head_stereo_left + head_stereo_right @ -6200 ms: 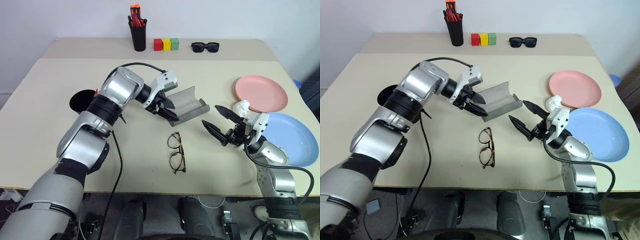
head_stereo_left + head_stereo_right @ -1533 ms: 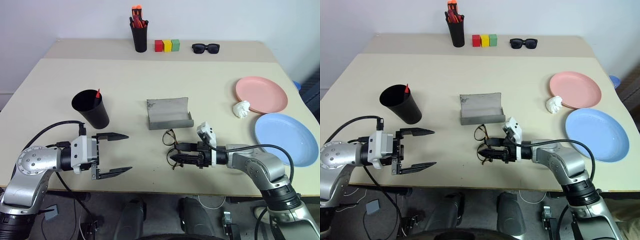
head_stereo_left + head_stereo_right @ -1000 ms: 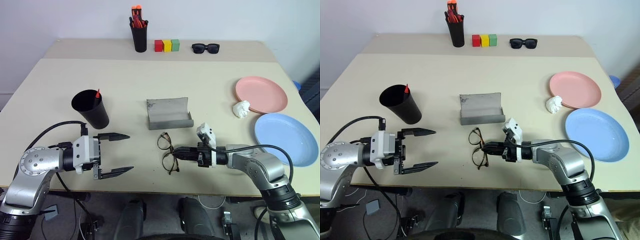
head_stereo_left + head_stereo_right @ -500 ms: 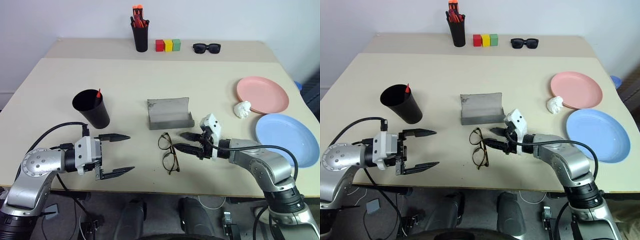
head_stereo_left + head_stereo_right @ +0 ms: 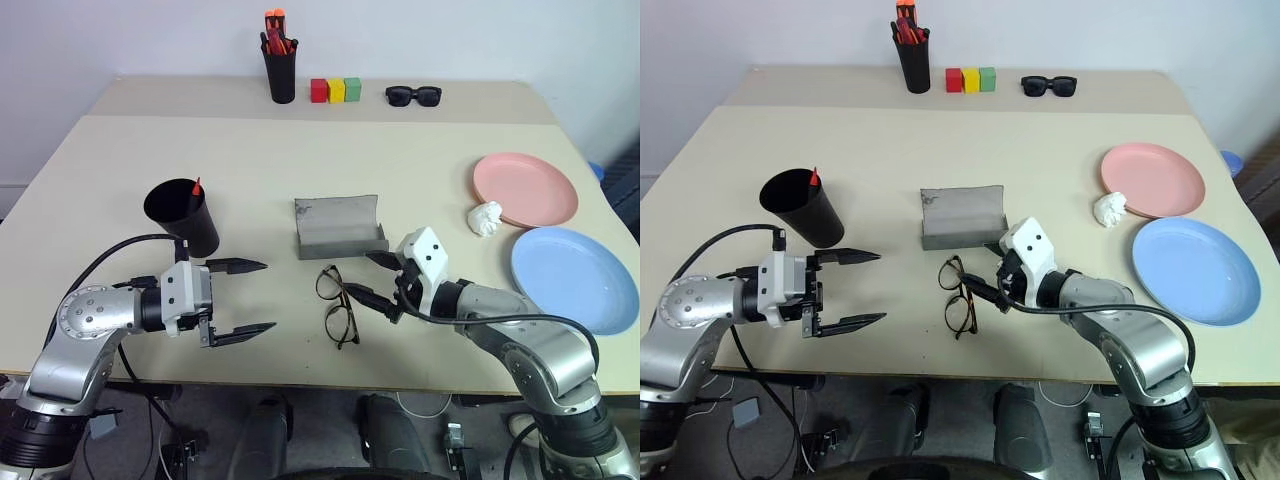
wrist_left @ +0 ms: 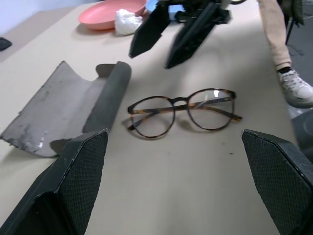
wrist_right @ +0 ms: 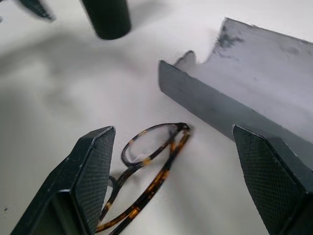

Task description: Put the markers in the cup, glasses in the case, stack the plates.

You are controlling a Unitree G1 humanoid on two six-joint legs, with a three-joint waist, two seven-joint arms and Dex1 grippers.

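The tortoiseshell glasses (image 5: 337, 308) lie flat on the table just in front of the open grey case (image 5: 338, 228). My right gripper (image 5: 358, 272) hovers open right beside them, to their right, touching nothing. My left gripper (image 5: 270, 295) stands open and empty to their left, pointing at them. The left wrist view shows the glasses (image 6: 183, 110) next to the case (image 6: 68, 110). The black cup (image 5: 183, 215) stands upright at the left with a red-tipped marker (image 5: 196, 186) inside. At the right, the pink plate (image 5: 525, 188) and the blue plate (image 5: 575, 277) lie side by side.
A white crumpled wad (image 5: 486, 216) lies by the pink plate. Along the table's back stand a black pen pot (image 5: 280, 75) with orange-capped pens, coloured blocks (image 5: 333, 90) and black sunglasses (image 5: 412, 95). A person's shoe (image 6: 293, 83) shows beyond the table edge.
My right gripper has opened a little and moved down and across towards the glasses. The glasses stay on the table before the case. The left gripper has moved from the case over to the left, near the cup.
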